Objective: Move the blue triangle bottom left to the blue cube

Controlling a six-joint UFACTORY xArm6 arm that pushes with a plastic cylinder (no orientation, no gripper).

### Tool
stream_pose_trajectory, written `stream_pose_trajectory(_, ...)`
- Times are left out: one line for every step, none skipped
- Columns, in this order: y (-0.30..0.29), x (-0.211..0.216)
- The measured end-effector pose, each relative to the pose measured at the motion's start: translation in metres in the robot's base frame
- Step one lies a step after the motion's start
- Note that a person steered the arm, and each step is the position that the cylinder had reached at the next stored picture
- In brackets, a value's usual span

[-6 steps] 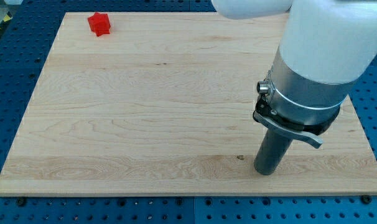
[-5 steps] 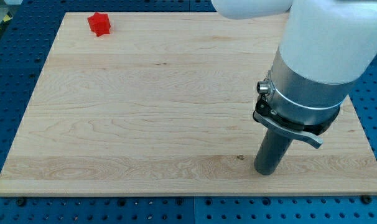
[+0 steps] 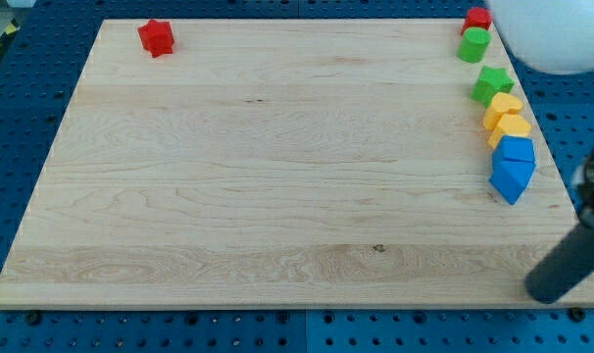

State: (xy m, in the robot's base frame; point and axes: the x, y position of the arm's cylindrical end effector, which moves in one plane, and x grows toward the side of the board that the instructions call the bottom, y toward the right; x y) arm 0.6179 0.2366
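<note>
The blue triangle (image 3: 510, 180) lies near the board's right edge, touching the blue cube (image 3: 518, 150) just above it. My tip (image 3: 548, 293) rests at the board's bottom right corner, below and a little to the right of the blue triangle, well apart from it. The rod leans up toward the view's right edge, where the arm is mostly out of frame.
Above the blue cube a column of blocks runs up the right edge: two yellow blocks (image 3: 511, 127) (image 3: 504, 105), a green star (image 3: 493, 84), a green cylinder (image 3: 473, 45) and a red block (image 3: 478, 17). A red star (image 3: 156, 37) sits at the wooden board's (image 3: 277, 176) top left.
The arm has swung to the view's right and its tip has slid right and slightly down. The column of blocks on the right edge, hidden before, now shows.
</note>
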Motion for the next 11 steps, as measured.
stream_pose_trajectory(0.001,0.000)
stream_pose_trajectory(0.011,0.000)
stream_pose_trajectory(0.014,-0.017)
stream_pose_trajectory(0.018,-0.051)
stream_pose_trajectory(0.022,-0.065)
stream_pose_trajectory(0.047,-0.091)
stream_pose_trajectory(0.043,-0.116)
stream_pose_trajectory(0.028,-0.125)
stream_pose_trajectory(0.004,-0.122)
stream_pose_trajectory(-0.004,-0.122)
stream_pose_trajectory(-0.004,-0.122)
